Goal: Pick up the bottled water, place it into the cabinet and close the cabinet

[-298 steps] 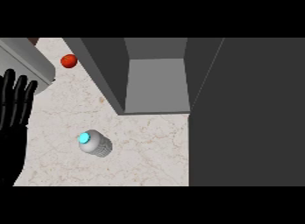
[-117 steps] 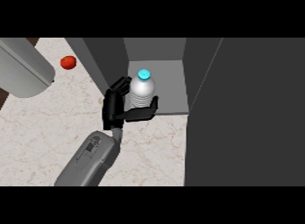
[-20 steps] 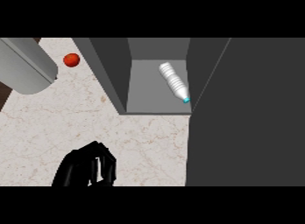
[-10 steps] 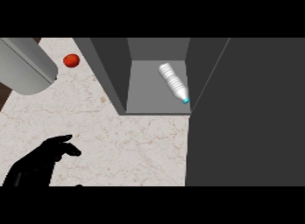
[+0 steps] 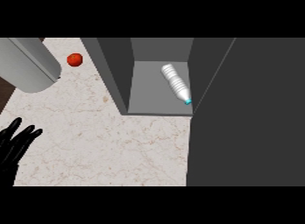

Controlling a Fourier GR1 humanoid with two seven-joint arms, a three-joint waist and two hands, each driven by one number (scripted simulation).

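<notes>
At the far left edge of the head view we find one black hand (image 5: 9, 148), fingers straight and spread, holding nothing, resting low over the pale marbled stone surface (image 5: 103, 144). From its place at the view's left we judge it to be the robot's left hand; the right hand shows nowhere. Above it a large grey cylindrical body (image 5: 26, 63) lies across the upper left corner, and just beside its end sits a small round red object (image 5: 75, 59), perhaps a fruit; we cannot tell.

Moving right, the grey open cabinet (image 5: 119, 74) stands on the surface. Inside, the clear plastic water bottle with a blue cap (image 5: 175, 83) lies on its side on the cabinet floor, against the right-hand wall. Its long axis runs from the back of the cabinet toward the opening, cap toward the front. The bottle lies up and well to the right of the visible hand, well apart from it.

Furthest right, the broad dark grey door panel (image 5: 252, 113) stands open beside the compartment. We judge placement done and closing outstanding. The door lies on the far side from the visible hand, so the unseen right hand would likely be nearer.
</notes>
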